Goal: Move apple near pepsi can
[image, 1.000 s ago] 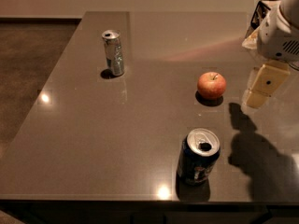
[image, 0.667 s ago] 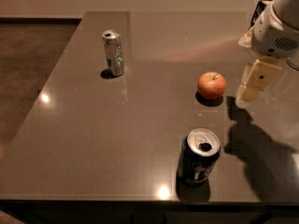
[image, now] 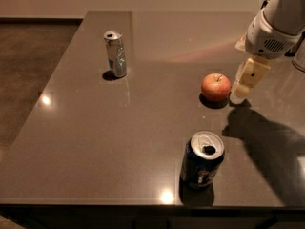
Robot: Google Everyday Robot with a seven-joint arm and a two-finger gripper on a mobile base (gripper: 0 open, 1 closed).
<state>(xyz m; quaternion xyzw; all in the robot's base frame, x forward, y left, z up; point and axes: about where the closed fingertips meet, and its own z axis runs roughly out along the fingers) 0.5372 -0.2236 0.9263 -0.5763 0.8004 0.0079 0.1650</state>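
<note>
Surface under inspection: a dark, glossy grey-brown tabletop [image: 95,142], with brown carpeted floor [image: 28,56] beyond its far left edge. 3 of the items on it are recorded.

1. The small round red-orange apple [image: 216,87] is found upright, stem up, right of centre.
2. The dark blue pepsi can with a silver opened top [image: 202,160] is found upright near the front edge, apart from the apple and closer to the camera.
3. A slim silver drink can [image: 116,53] is noted at the far left, well apart from both.

Change noted over the last 1 second: the cream-coloured two-finger gripper [image: 242,88], carried on a white arm entering from the upper right, has been brought steadily leftward and is now placed low over the table, just beside the apple on its right-hand side in the view. Contact with the apple cannot be confirmed. The gripper is open. The apple and both cans are found unmoved.

Assessment: the approach is judged nearly complete, while the move itself has not begun; the apple has not yet been grasped or displaced. A short carry toward the front edge is still required. Care is advised that the round fruit is not nudged and rolled away.
</note>
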